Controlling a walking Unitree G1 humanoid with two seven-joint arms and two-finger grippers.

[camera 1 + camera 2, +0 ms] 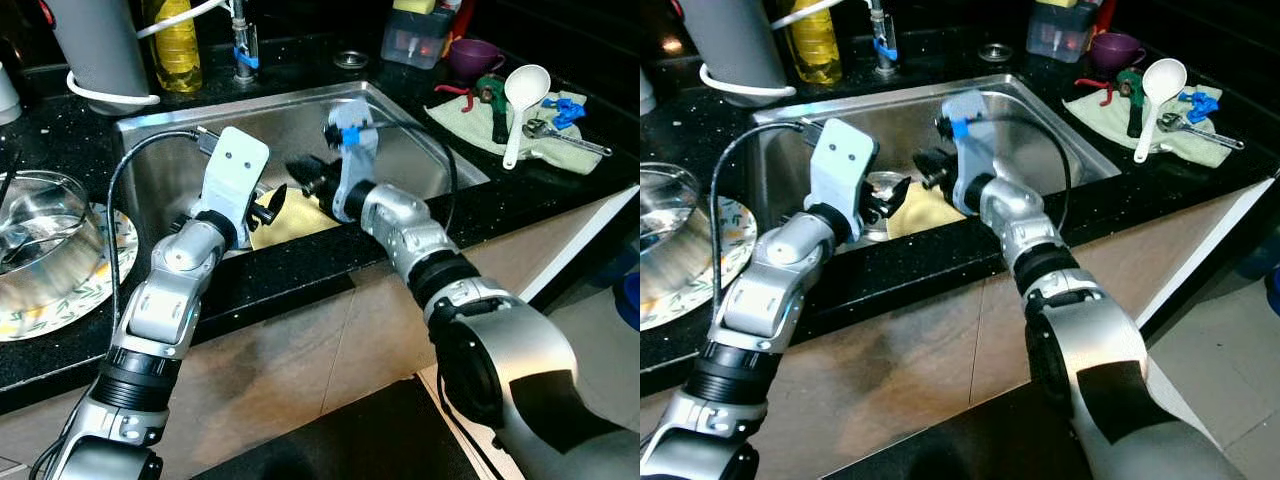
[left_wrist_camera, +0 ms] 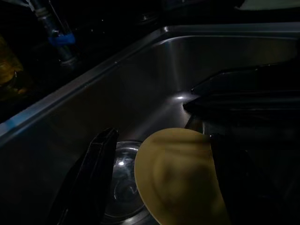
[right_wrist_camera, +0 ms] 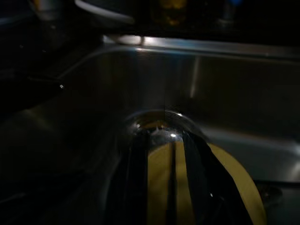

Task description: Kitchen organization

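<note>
Sink [image 1: 300,120]: brushed steel, dull sheen. Worktop [image 1: 60,150]: glossy black stone, speckled. Yellow plate [image 2: 180,178] in the sink: smooth, matt. Glass bowl [image 1: 40,240]: clear, shiny. Ladle [image 1: 522,100]: white glossy plastic, lying on a soft green cloth [image 1: 470,115]. Oil bottle [image 1: 172,40]: clear plastic.

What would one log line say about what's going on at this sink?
stage: reaching into sink | left gripper: over yellow plate | right gripper: beside it | grasp: unclear

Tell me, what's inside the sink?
Inside the sink lies a yellow plate beside a small glass bowl. Both tools, left and right, reach in, hiding part of the bottom.
</note>
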